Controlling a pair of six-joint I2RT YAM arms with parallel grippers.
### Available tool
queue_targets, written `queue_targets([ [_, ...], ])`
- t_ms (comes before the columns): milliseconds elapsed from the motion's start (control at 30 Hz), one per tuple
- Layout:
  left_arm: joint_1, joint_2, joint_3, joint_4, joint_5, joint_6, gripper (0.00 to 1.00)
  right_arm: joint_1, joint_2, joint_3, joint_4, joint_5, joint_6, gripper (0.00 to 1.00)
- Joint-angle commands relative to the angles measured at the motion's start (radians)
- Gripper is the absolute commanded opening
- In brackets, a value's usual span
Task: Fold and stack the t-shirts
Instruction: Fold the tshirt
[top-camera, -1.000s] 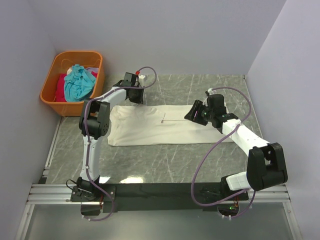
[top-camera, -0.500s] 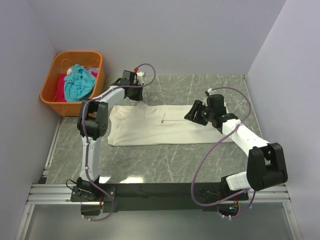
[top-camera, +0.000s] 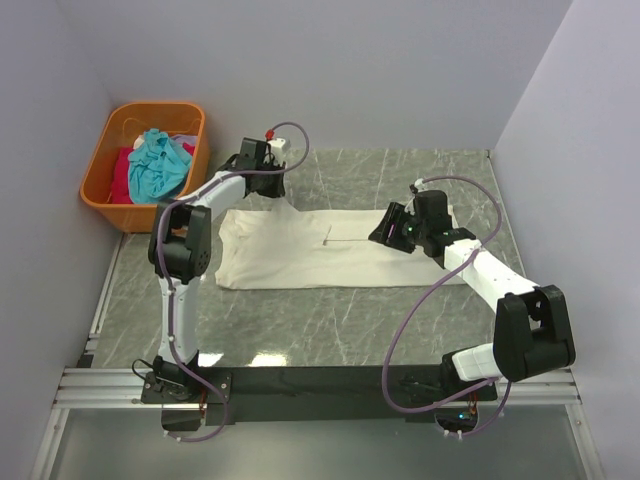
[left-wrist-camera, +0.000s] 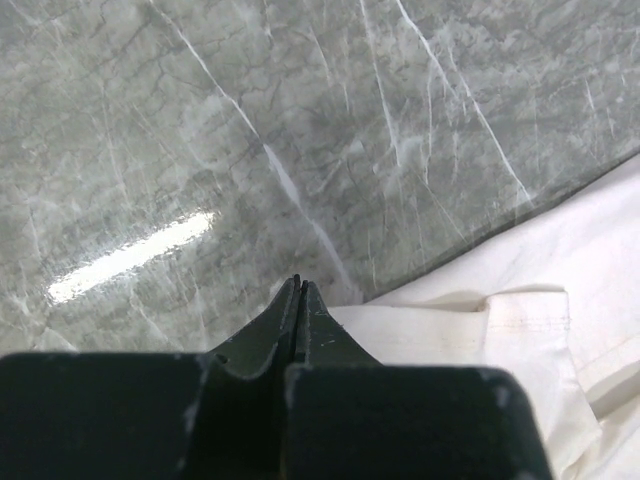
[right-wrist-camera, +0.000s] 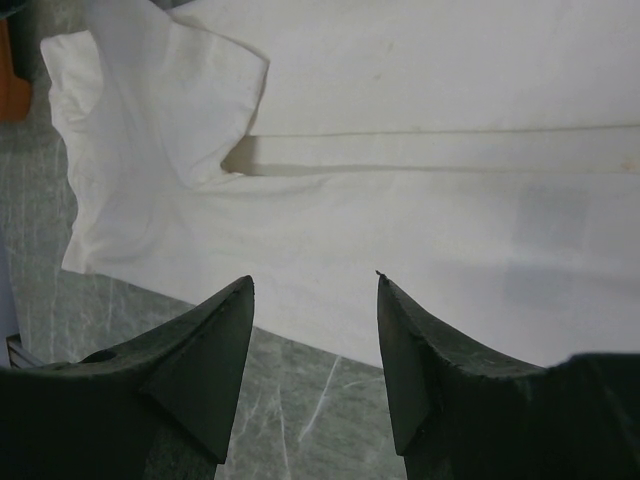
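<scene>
The large cream t-shirt (top-camera: 330, 255) lies flat across the table's middle, folded lengthwise into a long band, one short sleeve (right-wrist-camera: 170, 100) showing in the right wrist view. My left gripper (top-camera: 273, 187) is at the shirt's far left edge, jaws shut (left-wrist-camera: 298, 285) on a corner of the cream cloth (left-wrist-camera: 430, 335), which rises off the table in a small peak. Open and with nothing between its fingers, my right gripper (top-camera: 383, 232) hovers over the shirt's right part (right-wrist-camera: 315, 285). A teal t-shirt (top-camera: 158, 165) and a red one (top-camera: 122, 177) lie crumpled in the basket.
An orange plastic basket (top-camera: 100, 160) stands at the far left corner against the wall. Grey marble tabletop (top-camera: 330, 320) shows in front of the shirt. Walls close the table at the back and on both sides.
My left gripper closed fully and moved up, drawing the shirt's far edge into a peak. The right arm has not moved.
</scene>
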Motion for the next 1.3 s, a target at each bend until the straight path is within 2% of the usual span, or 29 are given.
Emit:
queue_targets([
  [0,0.005,-0.073,-0.025,0.041,0.041,0.014,0.01,0.007,-0.004,-0.009,0.032,-0.008,-0.019,0.59],
  [833,-0.013,-0.306,-0.34,0.059,0.205,0.009,0.01,0.007,-0.024,-0.035,0.048,-0.034,-0.022,0.59],
  [1267,-0.053,-0.395,-0.487,0.058,0.196,-0.026,0.01,0.008,-0.02,-0.039,0.051,-0.046,-0.02,0.59],
])
